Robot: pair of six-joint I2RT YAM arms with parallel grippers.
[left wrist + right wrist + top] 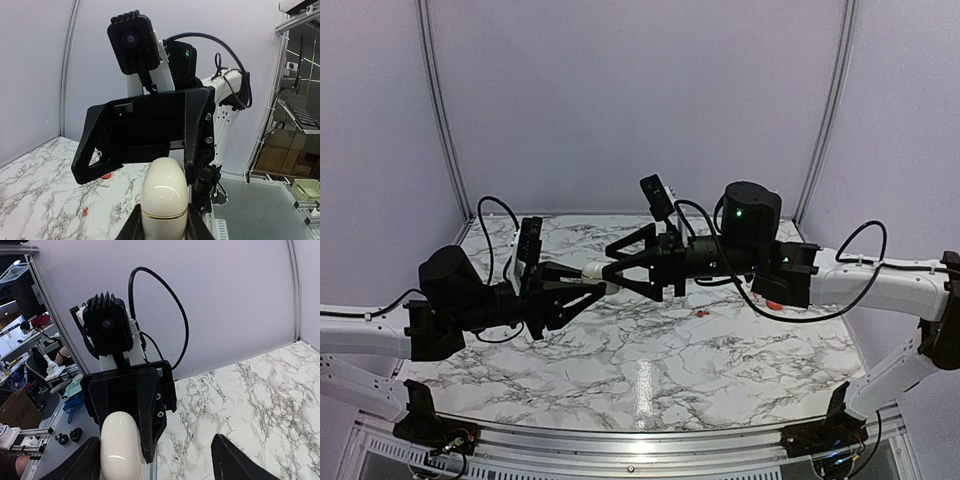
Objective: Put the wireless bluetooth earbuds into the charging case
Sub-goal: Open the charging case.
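My left gripper [165, 227] is shut on the cream, egg-shaped charging case [165, 192], held in the air over the marble table with its rounded end pointing at the right gripper. A thin gold seam rings the case. My right gripper [157, 465] faces it with its jaws wide apart. The case [119, 445] lies close to its left finger, and I cannot tell if they touch. From above, the case [594, 270] sits between the left gripper [582, 285] and the right gripper [616, 267]. One tiny red earbud [703, 311] lies on the table; it is also in the left wrist view [85, 211].
A bigger red object [772, 303] lies on the marble table [650, 370] under my right arm, partly hidden; the left wrist view shows it too [105, 175]. White walls close the back and sides. A metal rail [620, 445] runs along the near edge.
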